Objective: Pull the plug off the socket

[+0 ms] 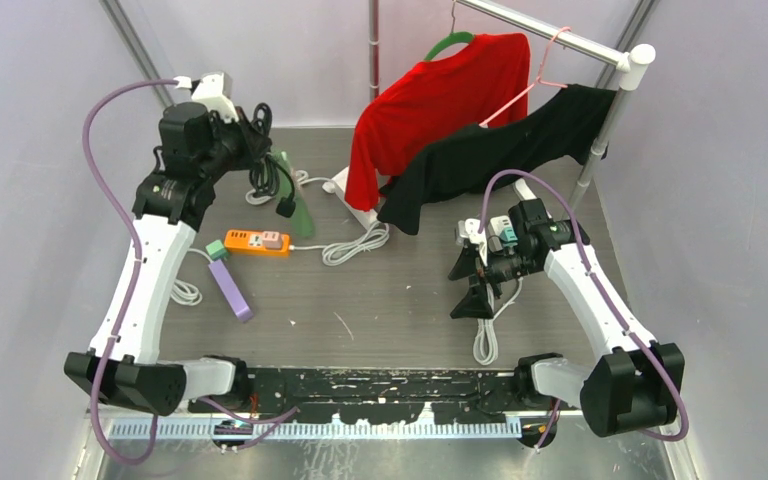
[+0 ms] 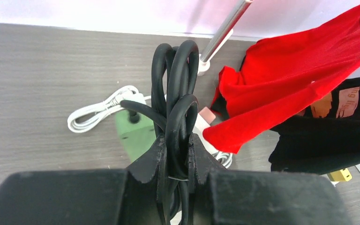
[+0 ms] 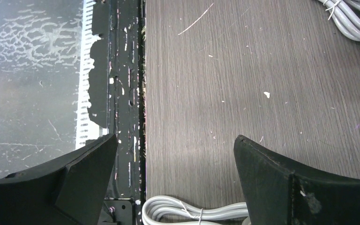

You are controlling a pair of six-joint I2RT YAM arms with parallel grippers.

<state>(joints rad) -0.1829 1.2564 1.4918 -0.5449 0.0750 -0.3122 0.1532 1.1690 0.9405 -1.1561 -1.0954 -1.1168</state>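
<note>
My left gripper (image 1: 260, 135) is shut on a coiled bundle of black cable (image 2: 176, 89), which stands up between its fingers (image 2: 152, 157) in the left wrist view. One strand of that cable runs down to a black plug (image 2: 133, 116) sitting in the green socket strip (image 2: 136, 131). From above, the plug (image 1: 285, 208) shows beside the green strip (image 1: 298, 205) at the back left, just below the left gripper. My right gripper (image 1: 472, 283) hangs open over the table at the right, far from the plug, with nothing between its fingers (image 3: 281, 180).
An orange power strip (image 1: 257, 242) and a purple one (image 1: 230, 288) lie left of centre. White cable coils (image 1: 355, 243) (image 1: 485, 340) lie on the table. A red shirt (image 1: 440, 100) and a black shirt (image 1: 500, 155) hang from a rack (image 1: 600, 140) at the back.
</note>
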